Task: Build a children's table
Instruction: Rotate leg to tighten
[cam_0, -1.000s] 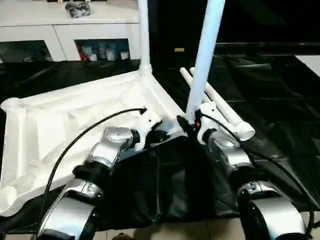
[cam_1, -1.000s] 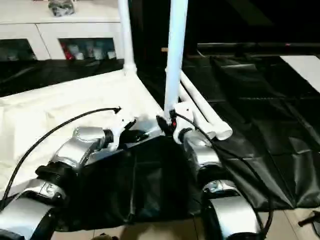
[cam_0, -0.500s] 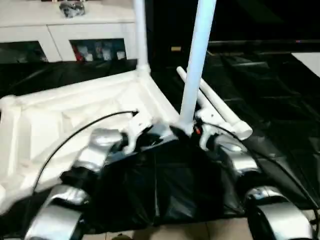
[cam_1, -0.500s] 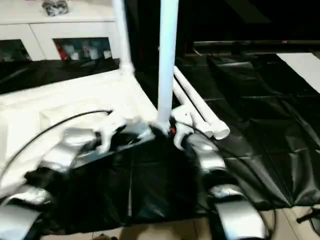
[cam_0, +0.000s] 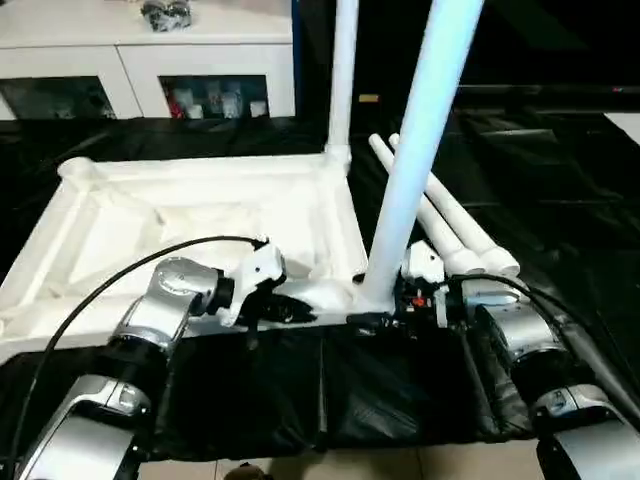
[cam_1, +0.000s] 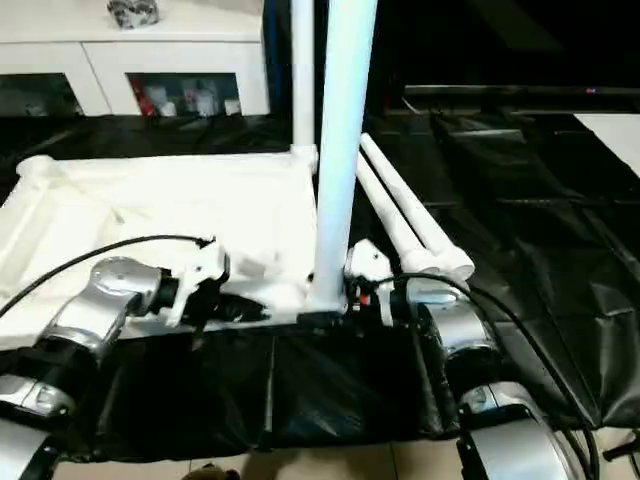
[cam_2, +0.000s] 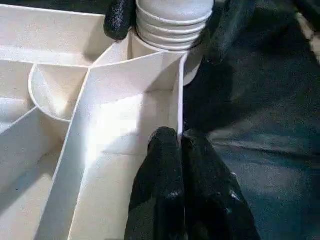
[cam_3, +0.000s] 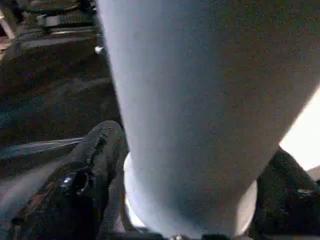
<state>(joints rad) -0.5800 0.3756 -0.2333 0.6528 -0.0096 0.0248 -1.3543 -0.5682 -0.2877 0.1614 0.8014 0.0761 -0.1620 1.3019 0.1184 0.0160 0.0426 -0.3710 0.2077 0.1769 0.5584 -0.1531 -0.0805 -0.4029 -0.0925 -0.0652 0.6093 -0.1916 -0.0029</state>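
Note:
The children's table top (cam_0: 190, 215) lies upside down on a black sheet, its ribbed underside facing up. One white leg (cam_0: 343, 80) stands in the far right corner socket. A second leg (cam_0: 420, 150) rises from the near right corner, leaning slightly right. My right gripper (cam_0: 376, 303) is closed around this leg's base, a finger (cam_3: 100, 150) pressed on each side. My left gripper (cam_2: 180, 140) is shut on the thin near rim wall (cam_2: 179, 100), just left of that corner. Two loose legs (cam_0: 450, 220) lie on the sheet to the right.
The black sheet (cam_0: 560, 180) covers the floor around the table. A white glass-doored cabinet (cam_0: 150, 70) stands at the back left with a dark object (cam_0: 165, 12) on top. Pale floor tiles (cam_0: 350, 465) show along the near edge.
The table top has swung round, so its near rim now runs straight across in front of me. The near corner came closer. Both grippers moved with it; the loose legs stayed put.

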